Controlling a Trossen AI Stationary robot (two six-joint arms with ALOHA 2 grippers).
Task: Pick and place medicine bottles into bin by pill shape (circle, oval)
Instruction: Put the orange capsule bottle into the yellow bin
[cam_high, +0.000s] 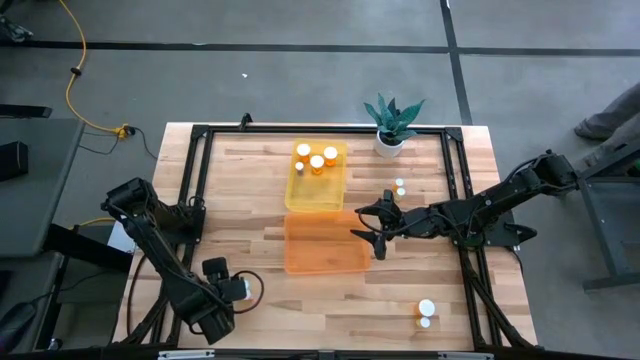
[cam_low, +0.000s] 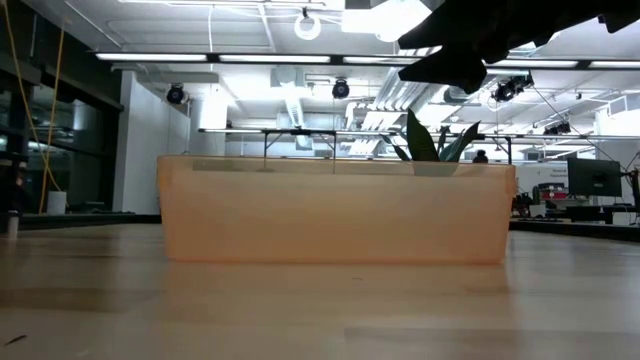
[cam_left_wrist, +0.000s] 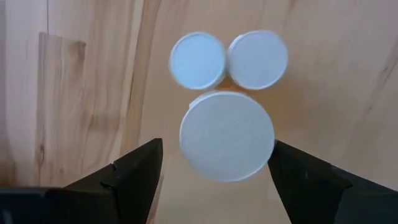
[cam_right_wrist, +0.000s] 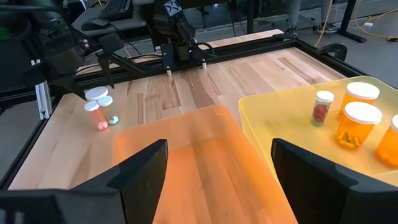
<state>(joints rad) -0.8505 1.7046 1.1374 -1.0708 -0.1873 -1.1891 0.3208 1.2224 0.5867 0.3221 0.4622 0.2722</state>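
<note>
Though partly hidden overhead, maybe 3 btls below left gripper.

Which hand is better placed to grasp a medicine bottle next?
Left. The left hand is open over the large-capped bottle, one finger on either side. The right hand hangs open and empty by the orange tray.
</note>
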